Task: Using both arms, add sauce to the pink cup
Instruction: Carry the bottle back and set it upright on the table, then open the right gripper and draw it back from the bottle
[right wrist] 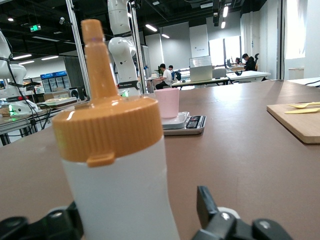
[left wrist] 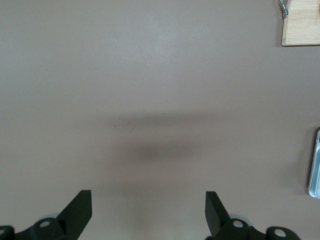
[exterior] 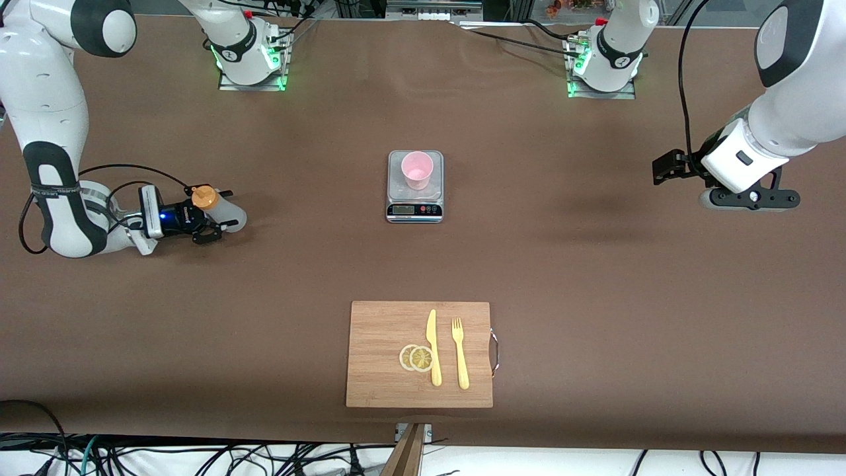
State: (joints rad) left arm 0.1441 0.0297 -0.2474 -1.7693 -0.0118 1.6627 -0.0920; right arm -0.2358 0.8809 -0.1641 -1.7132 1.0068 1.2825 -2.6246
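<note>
The sauce bottle (exterior: 228,215), whitish with an orange nozzle cap, stands upright on the table toward the right arm's end. My right gripper (exterior: 218,217) is low at the table with its fingers on either side of the bottle's body (right wrist: 120,190). It is open, with a gap between one finger (right wrist: 204,200) and the bottle. The pink cup (exterior: 417,170) stands on a small kitchen scale (exterior: 414,210) at mid-table and also shows in the right wrist view (right wrist: 167,102). My left gripper (exterior: 664,168) hangs open and empty over bare table toward the left arm's end (left wrist: 148,202).
A wooden cutting board (exterior: 377,330) lies nearer the front camera than the scale. It holds two lemon slices (exterior: 416,357), a yellow knife (exterior: 433,347) and a yellow fork (exterior: 459,354). The board's corner (left wrist: 300,25) and the scale's edge (left wrist: 315,170) show in the left wrist view.
</note>
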